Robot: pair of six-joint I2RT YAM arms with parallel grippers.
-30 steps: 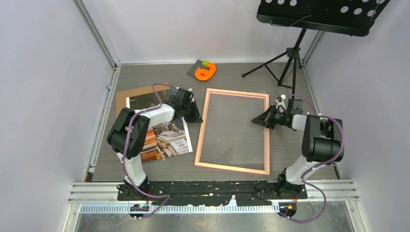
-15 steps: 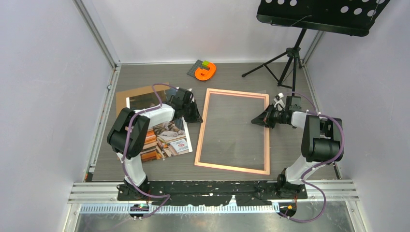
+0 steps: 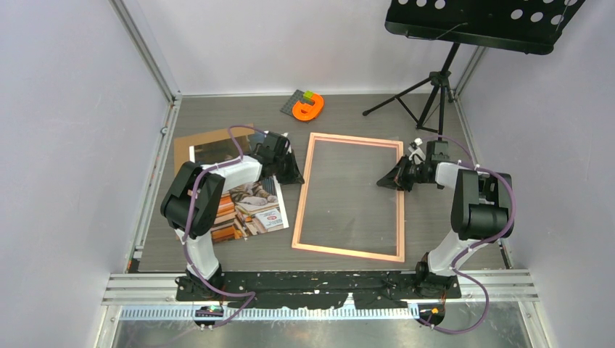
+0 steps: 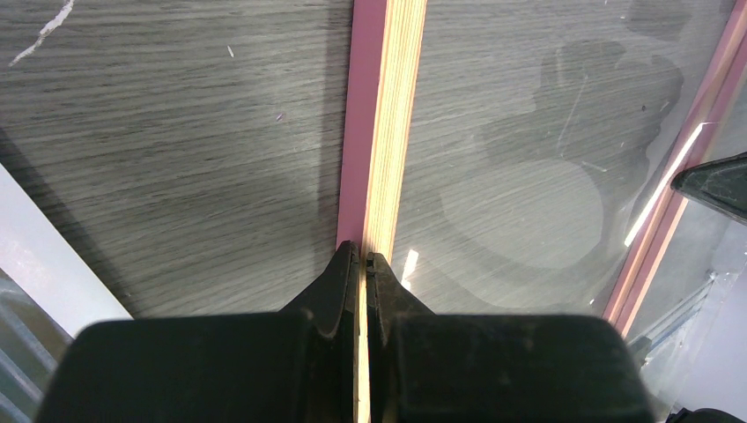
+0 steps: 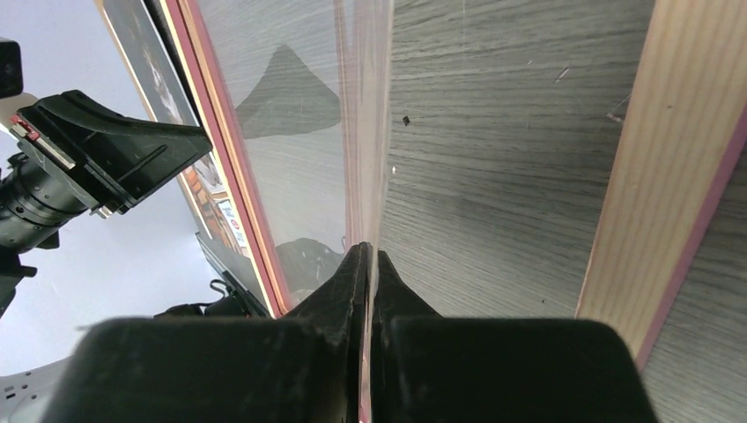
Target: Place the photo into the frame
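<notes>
Left tool [image 4: 363, 257] shut, resting on frame [image 4: 379, 132] left rail. Right tool [image 5: 368, 251] pinching clear pane [image 5: 359, 132] edge. Photo [image 3: 254, 210] flat on tabletop [image 3: 341, 116], left of left tool.

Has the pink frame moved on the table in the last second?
No. The frame lies exactly where it lay before, its far edge just as far from the tripod.

You'll find the frame [image 3: 348, 251] lying lengthwise mid-worktop [image 3: 341, 123], with thin pink rails around a clear pane. Just to its left lies the photo [image 3: 261, 214], a white-bordered print of a cat and books, face up and slightly askew.
</notes>
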